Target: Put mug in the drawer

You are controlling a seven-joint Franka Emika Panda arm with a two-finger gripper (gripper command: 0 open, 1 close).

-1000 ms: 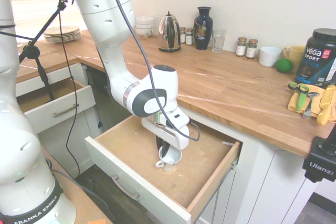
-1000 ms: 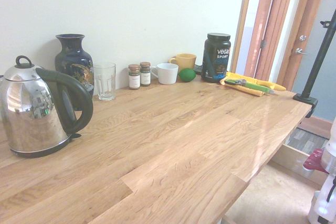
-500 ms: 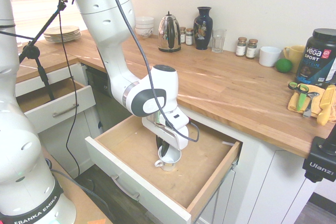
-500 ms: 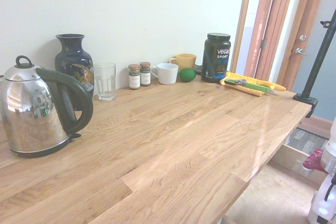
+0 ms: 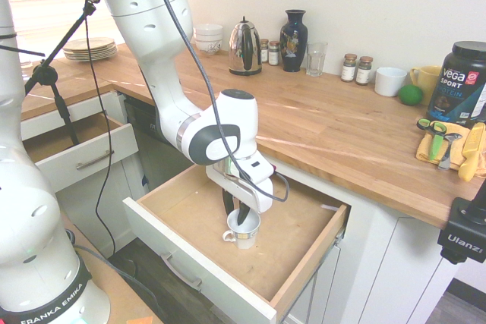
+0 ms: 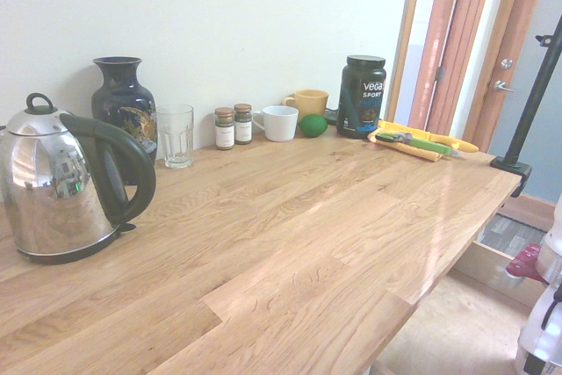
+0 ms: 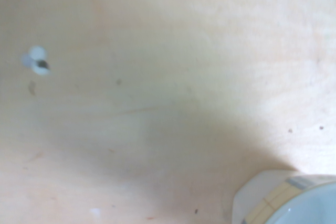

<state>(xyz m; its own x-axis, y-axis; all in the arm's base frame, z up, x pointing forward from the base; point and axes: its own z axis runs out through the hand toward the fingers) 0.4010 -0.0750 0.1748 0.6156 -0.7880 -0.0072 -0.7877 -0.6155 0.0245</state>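
The mug (image 5: 244, 230), small and white with its loop handle toward the drawer's front, stands upright on the plywood bottom of the wide open drawer (image 5: 302, 242). My gripper (image 5: 234, 212) reaches straight down onto it. Its dark fingers are slightly parted astride the rim on the handle side, one outside the wall and one inside, so the gripper is open. The wrist view shows the mug's rim with a coloured band (image 7: 286, 203) over the bare drawer bottom (image 7: 157, 77). The second exterior view shows part of the gripper but not the mug.
The wooden counter's edge (image 5: 334, 184) overhangs the drawer's back. A smaller open drawer (image 5: 80, 149) is on the left. On the counter stand a kettle (image 5: 244, 47), vase (image 5: 293, 39), glass (image 5: 316, 58), plain white mug (image 5: 389, 80), yellow mug (image 5: 425, 77), and scissors (image 5: 434, 133) on a yellow cloth.
The fingers have spread a little off the mug's rim. The mug still rests on the drawer bottom. The arm has barely shifted.
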